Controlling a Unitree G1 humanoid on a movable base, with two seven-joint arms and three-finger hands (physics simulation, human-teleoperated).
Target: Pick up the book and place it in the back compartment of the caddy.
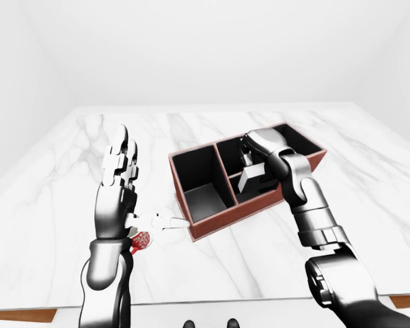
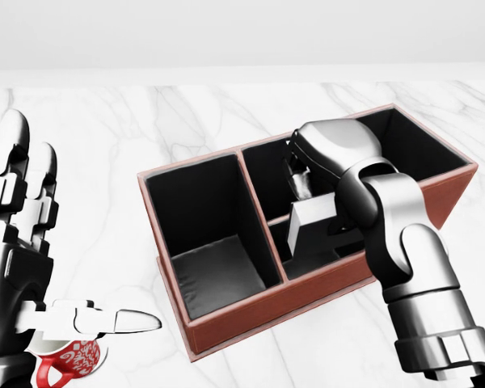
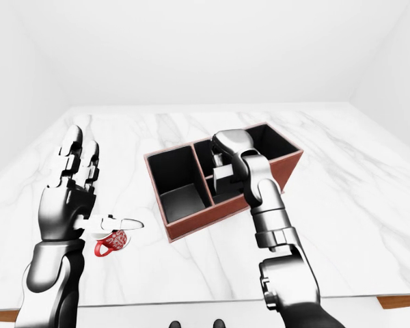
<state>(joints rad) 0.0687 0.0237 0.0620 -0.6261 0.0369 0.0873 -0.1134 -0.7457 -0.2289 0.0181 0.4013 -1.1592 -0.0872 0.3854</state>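
Observation:
The brown caddy (image 2: 226, 327) with black-lined compartments lies slantwise on the marble table. A pale grey book (image 2: 309, 226) stands tilted inside its middle part, lower end in the small compartment below the cross divider. My right hand (image 2: 301, 179) reaches down from above and is shut on the book's upper end; the wrist and forearm hide part of the right-hand compartments. My left hand (image 2: 28, 242) is raised at the left edge of the head view, open, fingers up and thumb pointing right, holding nothing.
A red patterned mug (image 2: 69, 360) stands on the table under my left hand, left of the caddy. The large left compartment (image 2: 214, 275) holds nothing. White marble tabletop (image 1: 191, 130) spreads all round; its near edge shows at the bottom of the eye views.

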